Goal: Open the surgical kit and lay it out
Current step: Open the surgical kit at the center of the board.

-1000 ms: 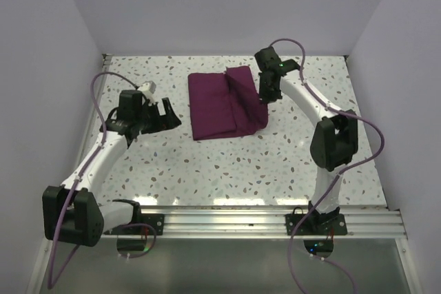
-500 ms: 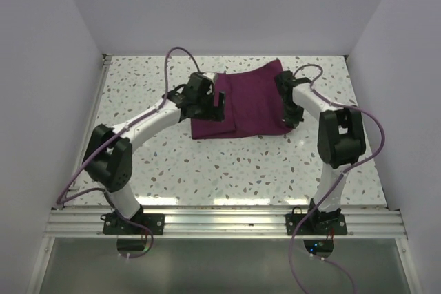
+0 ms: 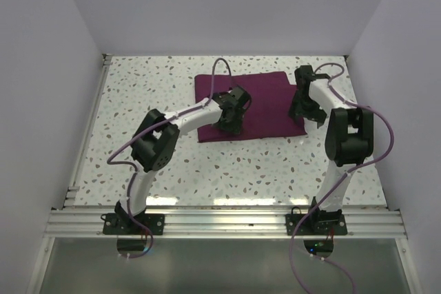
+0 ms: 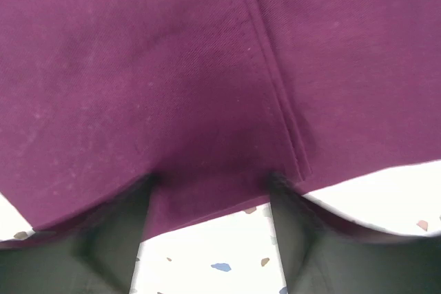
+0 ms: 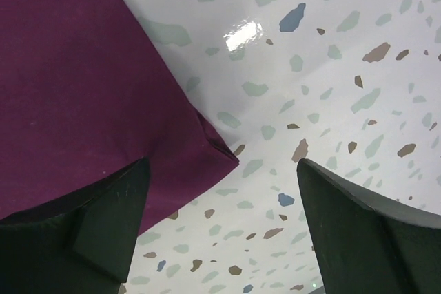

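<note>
The surgical kit's dark purple cloth wrap (image 3: 258, 98) lies flat at the back middle of the table, with a stitched hem line (image 4: 272, 80) running across it. My left gripper (image 3: 229, 120) is down on the wrap's near edge. In the left wrist view its jaws (image 4: 212, 180) stand apart, with that cloth edge (image 4: 207, 204) between the fingertips. My right gripper (image 3: 303, 111) hovers at the wrap's near right corner (image 5: 220, 148), open wide. Its left finger (image 5: 89, 232) is over the cloth and its right finger (image 5: 365, 232) is over bare table. Nothing is held.
The speckled white tabletop (image 3: 227, 163) surrounds the wrap. Plain walls close in the left, back and right sides. The aluminium rail (image 3: 227, 222) with both arm bases runs along the near edge.
The right gripper drew a cloth flap out to the right, let go and opened. The left arm swung in from the left side onto the wrap's near edge, its jaws narrowing a little.
</note>
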### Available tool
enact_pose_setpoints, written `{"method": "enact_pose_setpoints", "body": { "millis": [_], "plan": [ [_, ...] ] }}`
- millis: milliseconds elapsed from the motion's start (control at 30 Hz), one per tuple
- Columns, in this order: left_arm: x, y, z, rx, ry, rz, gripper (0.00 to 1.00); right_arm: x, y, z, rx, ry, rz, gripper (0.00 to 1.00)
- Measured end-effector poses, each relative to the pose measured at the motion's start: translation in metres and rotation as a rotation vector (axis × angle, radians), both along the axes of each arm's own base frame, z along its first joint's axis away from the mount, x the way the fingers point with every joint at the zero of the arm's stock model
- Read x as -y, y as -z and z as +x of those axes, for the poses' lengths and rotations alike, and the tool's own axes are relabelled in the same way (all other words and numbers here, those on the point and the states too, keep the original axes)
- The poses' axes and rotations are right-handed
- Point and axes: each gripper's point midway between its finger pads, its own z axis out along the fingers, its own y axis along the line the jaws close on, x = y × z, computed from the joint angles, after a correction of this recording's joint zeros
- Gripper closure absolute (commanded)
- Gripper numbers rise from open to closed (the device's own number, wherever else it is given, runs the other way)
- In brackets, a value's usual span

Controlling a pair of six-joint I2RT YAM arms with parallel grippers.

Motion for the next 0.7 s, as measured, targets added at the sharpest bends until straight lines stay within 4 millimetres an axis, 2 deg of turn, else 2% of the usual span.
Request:
{"method": "enact_pose_setpoints", "body": {
  "millis": [67, 133, 233, 267, 367, 500, 700],
  "plan": [
    [-0.001, 0.008, -0.003, -0.018, -0.002, 0.020, 0.53, -0.004, -0.002, 0.003, 0.008, -0.003, 0.017, 0.09],
    [-0.002, 0.012, -0.003, -0.024, 0.001, 0.038, 0.53, -0.007, -0.002, 0.003, 0.010, -0.003, 0.031, 0.09],
    [-0.002, 0.012, -0.003, -0.028, 0.003, 0.050, 0.40, -0.011, -0.001, 0.002, 0.003, -0.005, 0.053, 0.09],
    [0.000, 0.008, -0.001, -0.022, 0.002, 0.044, 0.30, -0.012, -0.001, 0.001, 0.002, -0.005, 0.058, 0.09],
    [0.007, 0.000, 0.003, -0.003, 0.006, 0.028, 0.21, -0.015, -0.001, 0.001, 0.002, -0.006, 0.077, 0.09],
    [0.018, -0.012, 0.008, 0.026, 0.016, -0.002, 0.19, -0.019, -0.005, 0.003, 0.011, -0.010, 0.097, 0.09],
    [0.042, -0.029, 0.013, 0.067, 0.041, -0.045, 0.25, -0.019, -0.014, 0.000, 0.022, -0.012, 0.098, 0.09]
  ]
}}
